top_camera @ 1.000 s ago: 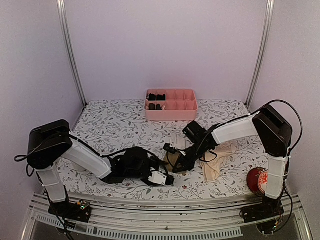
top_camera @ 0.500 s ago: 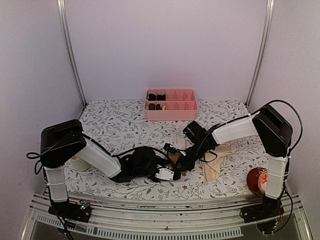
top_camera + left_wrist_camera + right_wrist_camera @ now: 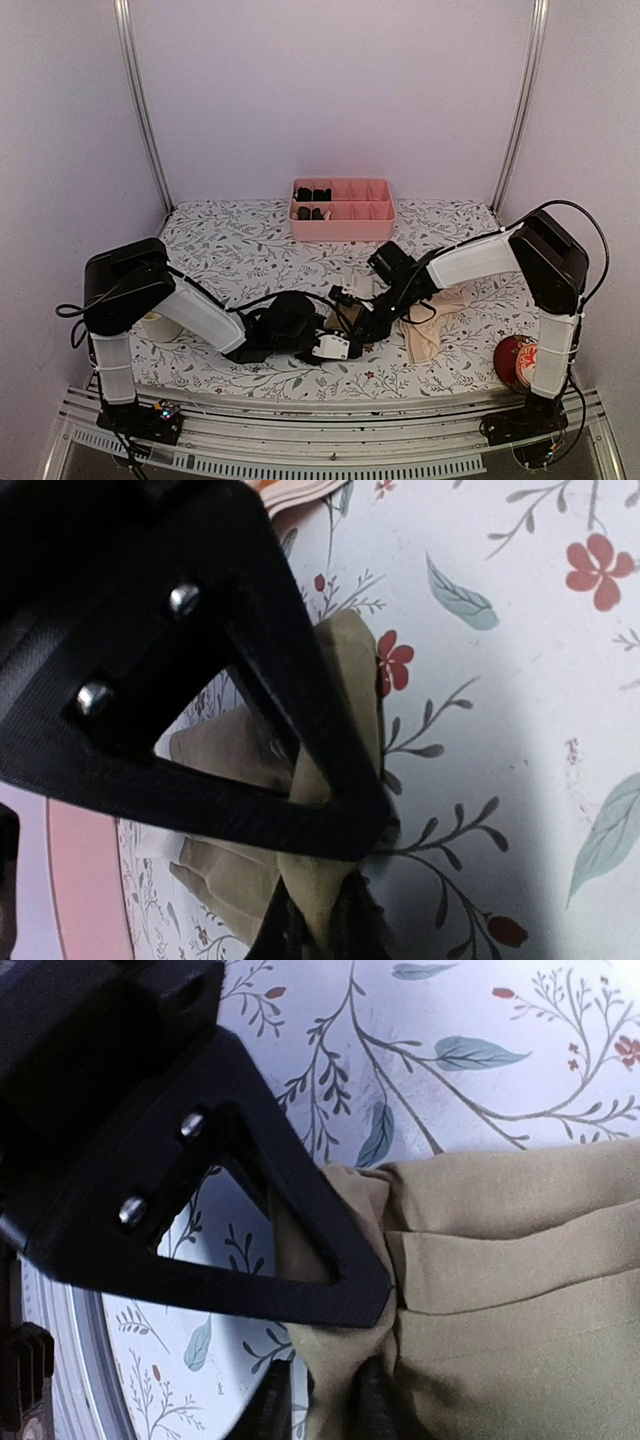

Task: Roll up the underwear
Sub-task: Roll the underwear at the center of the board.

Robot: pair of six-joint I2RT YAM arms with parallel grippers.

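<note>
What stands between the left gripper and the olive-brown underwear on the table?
Nothing visible does. The left gripper is shut on the olive-brown underwear, with the fabric pinched between its jaws. The right gripper is letting go of the same garment, with bunched fabric between its jaws.

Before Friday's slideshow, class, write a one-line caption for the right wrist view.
Right gripper, jaws opening around a bunched edge of the olive-brown underwear folded on the floral tablecloth.

A bench [image 3: 230, 250] covered in a white floral print is enclosed by plain pale lilac walls [image 3: 330, 90] under even light. Metal uprights [image 3: 141, 110] are set at the back corners, and an aluminium rail [image 3: 330, 437] is fixed along the near edge.
</note>
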